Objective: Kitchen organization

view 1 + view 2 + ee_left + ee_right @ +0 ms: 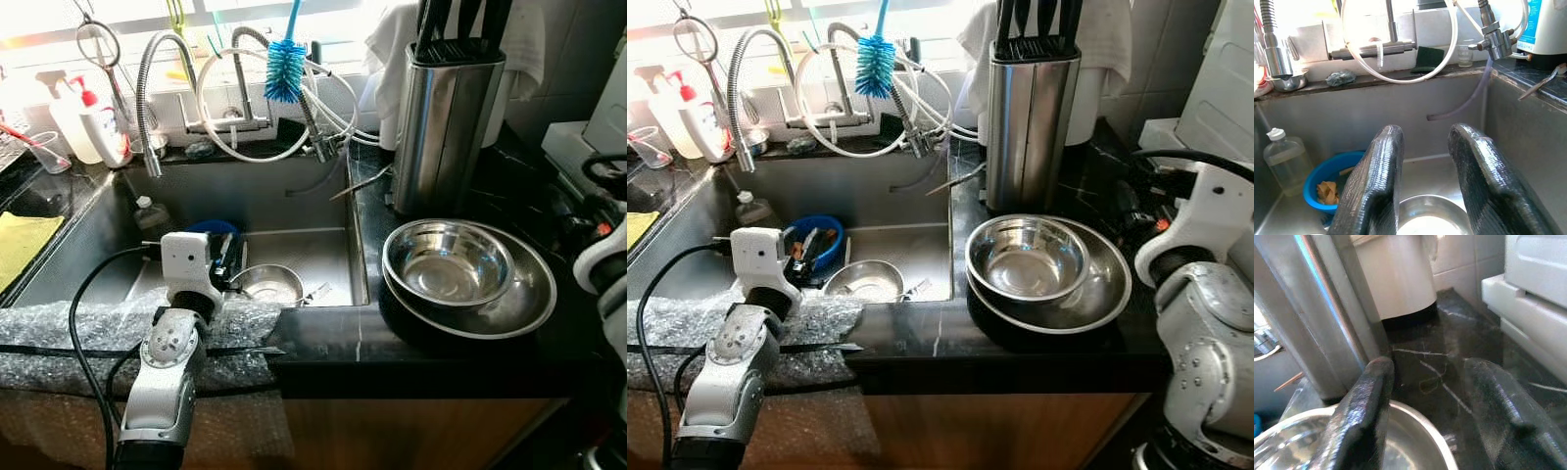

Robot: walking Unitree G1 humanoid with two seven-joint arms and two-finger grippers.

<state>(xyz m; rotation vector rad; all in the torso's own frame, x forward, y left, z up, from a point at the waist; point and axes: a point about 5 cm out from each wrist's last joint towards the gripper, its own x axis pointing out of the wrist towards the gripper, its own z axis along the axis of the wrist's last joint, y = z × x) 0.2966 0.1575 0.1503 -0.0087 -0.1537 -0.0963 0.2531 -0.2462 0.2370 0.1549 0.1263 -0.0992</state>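
The left gripper (1422, 181) is positioned over the sink (294, 201), fingers spread apart and grasping nothing, directly above a small steel bowl (266, 284) on the sink floor. A blue bowl (1327, 183) sits just beside it, near a clear bottle (1281, 164). The right gripper (1432, 416) hovers over the black countertop (323, 338), fingers spread and empty, at the rim of the large steel bowl (1097, 294). A smaller steel bowl (1027, 257) is nested inside it. A steel knife block (441, 122) stands behind the bowls.
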